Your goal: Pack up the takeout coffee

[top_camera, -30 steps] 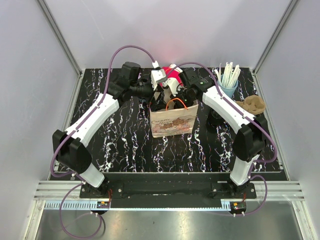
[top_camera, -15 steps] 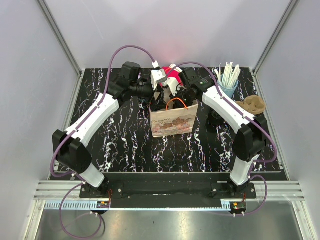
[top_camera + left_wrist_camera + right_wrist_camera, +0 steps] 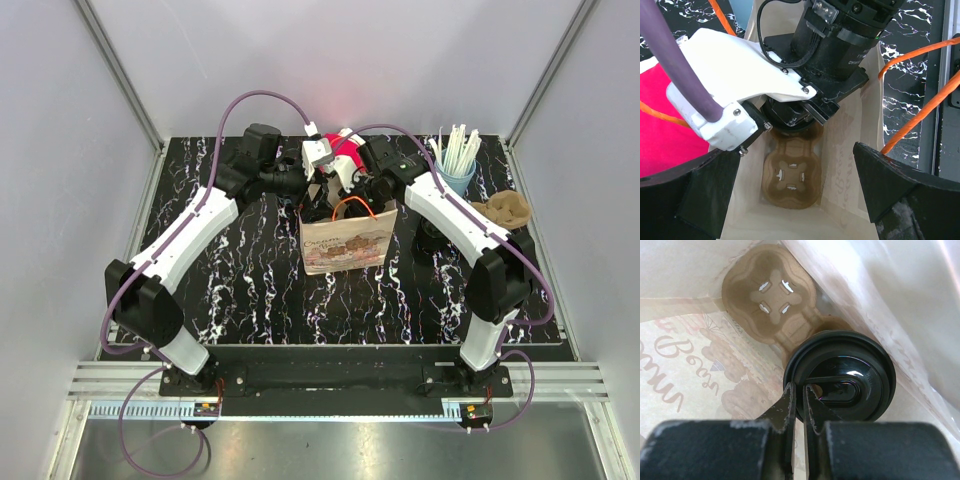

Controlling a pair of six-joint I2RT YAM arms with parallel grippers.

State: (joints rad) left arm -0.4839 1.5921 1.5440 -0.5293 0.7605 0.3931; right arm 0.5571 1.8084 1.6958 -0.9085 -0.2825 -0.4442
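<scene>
Right gripper (image 3: pixel 799 407) inside paper bag (image 3: pixel 685 365), fingers clenched on rim of black-lidded coffee cup (image 3: pixel 850 365). Cup just below fingertips, over 1 end of cardboard cup carrier (image 3: pixel 765 295). Left gripper (image 3: pixel 797 192) spread wide above bag mouth.

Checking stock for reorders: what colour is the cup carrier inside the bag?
Light brown; the cup carrier shows best in the right wrist view.
</scene>
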